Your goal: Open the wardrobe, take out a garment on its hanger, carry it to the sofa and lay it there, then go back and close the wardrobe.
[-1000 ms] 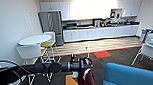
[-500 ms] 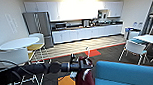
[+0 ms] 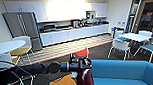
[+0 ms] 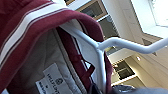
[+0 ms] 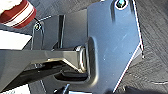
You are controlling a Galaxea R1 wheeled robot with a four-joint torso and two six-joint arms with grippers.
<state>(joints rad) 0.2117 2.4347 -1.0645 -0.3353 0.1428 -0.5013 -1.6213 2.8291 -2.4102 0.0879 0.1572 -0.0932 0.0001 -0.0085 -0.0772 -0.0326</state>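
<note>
Maroon jacket, i.e. the garment, hangs off the end of the left arm, which reaches in from the left side of the head view; it sits just beside the near-left edge of the blue sofa, hem cut off by the frame bottom; an orange carpet tile is just left of it. Left to right in the head view: round white desk with yellow chair, steel fridge, long white kitchen counter, then white desk with teal-seated chairs, sofa low right.

Left wrist view adds what the head view can't resolve: the hanger, whitish, runs through the collar of the garment; striped ribbing, grey lining and a label visible; ceiling behind. Left jaws: can't tell the state from this angle, though hanger and jacket clearly ride with that arm.

Right wrist view: robot plate and bar, dark floor, plus a striped red-white cuff at one corner; right jaws can't tell either.
</note>
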